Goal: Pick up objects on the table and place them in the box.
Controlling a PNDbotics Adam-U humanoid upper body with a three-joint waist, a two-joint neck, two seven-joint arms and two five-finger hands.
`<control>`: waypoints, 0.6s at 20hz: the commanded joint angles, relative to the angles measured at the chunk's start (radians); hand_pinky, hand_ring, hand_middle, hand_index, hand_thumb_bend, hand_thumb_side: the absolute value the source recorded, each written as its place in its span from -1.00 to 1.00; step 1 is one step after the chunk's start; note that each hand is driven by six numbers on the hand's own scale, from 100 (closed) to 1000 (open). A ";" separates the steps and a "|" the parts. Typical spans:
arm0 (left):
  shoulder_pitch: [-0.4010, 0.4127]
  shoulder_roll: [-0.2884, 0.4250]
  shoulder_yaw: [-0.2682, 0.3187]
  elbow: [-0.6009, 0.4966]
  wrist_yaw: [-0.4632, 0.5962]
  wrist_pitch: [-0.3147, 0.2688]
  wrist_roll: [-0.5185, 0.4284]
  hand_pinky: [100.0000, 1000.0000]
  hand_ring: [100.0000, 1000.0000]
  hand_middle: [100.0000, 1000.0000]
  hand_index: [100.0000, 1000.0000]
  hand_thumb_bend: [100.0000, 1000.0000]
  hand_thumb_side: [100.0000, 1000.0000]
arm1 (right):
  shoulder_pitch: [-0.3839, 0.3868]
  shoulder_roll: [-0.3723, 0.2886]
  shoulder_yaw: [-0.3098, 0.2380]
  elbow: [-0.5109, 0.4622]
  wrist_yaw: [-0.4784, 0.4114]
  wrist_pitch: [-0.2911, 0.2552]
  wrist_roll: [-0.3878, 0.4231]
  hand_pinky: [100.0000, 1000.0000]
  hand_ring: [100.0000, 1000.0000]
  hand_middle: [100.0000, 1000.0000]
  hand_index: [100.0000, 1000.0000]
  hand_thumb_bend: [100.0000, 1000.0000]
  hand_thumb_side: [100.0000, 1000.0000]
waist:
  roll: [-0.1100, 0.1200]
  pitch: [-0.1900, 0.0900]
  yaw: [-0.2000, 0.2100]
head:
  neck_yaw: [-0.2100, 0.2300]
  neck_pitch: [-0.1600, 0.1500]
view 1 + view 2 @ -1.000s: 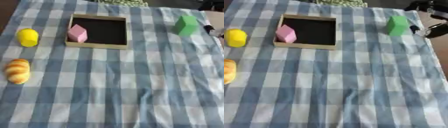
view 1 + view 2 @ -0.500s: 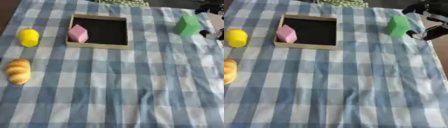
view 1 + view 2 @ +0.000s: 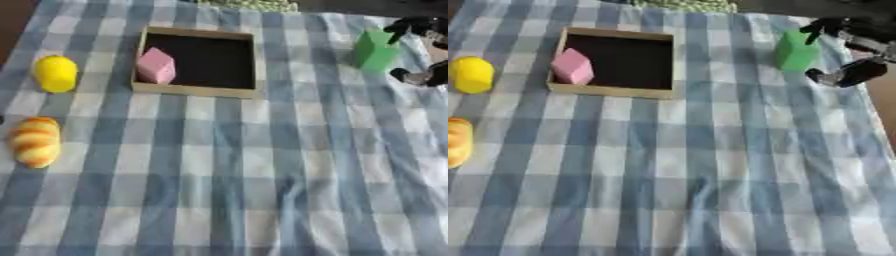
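A green block (image 3: 796,50) stands upright on the checked cloth at the far right. My right hand (image 3: 852,47) comes in from the upper right, open around the block's right side, fingers above its top and thumb below, not closed on it. A wooden box (image 3: 199,62) with a black floor sits at the top centre, and a pink block (image 3: 157,66) lies inside at its left side. A yellow lemon-like object (image 3: 55,73) lies left of the box. A bread roll (image 3: 36,141) lies at the left edge. My left hand does not show.
The blue and white checked cloth (image 3: 245,180) covers the table, with creases at the lower middle. Its right edge (image 3: 881,125) runs close to the green block. A green patterned thing (image 3: 249,4) shows at the far edge.
My right hand has moved down beside the green block and now brackets its right side. The objects on the cloth have not moved.
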 commanded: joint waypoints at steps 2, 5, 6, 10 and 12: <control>-0.008 0.009 -0.002 -0.020 -0.004 -0.002 -0.006 1.00 0.65 0.52 0.64 -1.00 0.00 | -0.017 -0.026 -0.021 0.000 -0.032 0.024 -0.010 1.00 1.00 0.30 1.00 -0.85 -0.22 | -0.004 -0.003 0.000 | 0.000 -0.014; -0.009 0.009 0.000 -0.021 -0.006 -0.004 -0.007 1.00 0.65 0.52 0.64 -1.00 0.00 | -0.008 -0.025 -0.046 -0.035 -0.064 0.033 -0.025 1.00 1.00 0.13 1.00 -0.94 -0.34 | -0.004 0.000 0.001 | 0.001 -0.015; -0.008 0.009 0.000 -0.020 -0.006 -0.004 -0.008 1.00 0.65 0.52 0.64 -1.00 0.00 | -0.004 -0.027 -0.053 -0.050 -0.075 0.037 -0.027 1.00 1.00 0.16 1.00 -0.92 -0.32 | -0.004 0.001 0.001 | 0.001 -0.015; -0.010 0.008 -0.001 -0.020 -0.007 -0.002 -0.011 1.00 0.66 0.53 0.64 -1.00 0.00 | 0.004 -0.036 -0.066 -0.085 -0.078 0.058 -0.023 1.00 1.00 0.29 1.00 -0.84 -0.26 | -0.006 0.005 0.002 | 0.002 -0.015; -0.011 0.008 -0.001 -0.020 -0.007 -0.002 -0.012 1.00 0.66 0.53 0.64 -1.00 0.00 | 0.005 -0.035 -0.068 -0.094 -0.071 0.066 -0.022 1.00 1.00 0.34 1.00 -0.83 -0.25 | -0.007 0.006 0.002 | 0.002 -0.015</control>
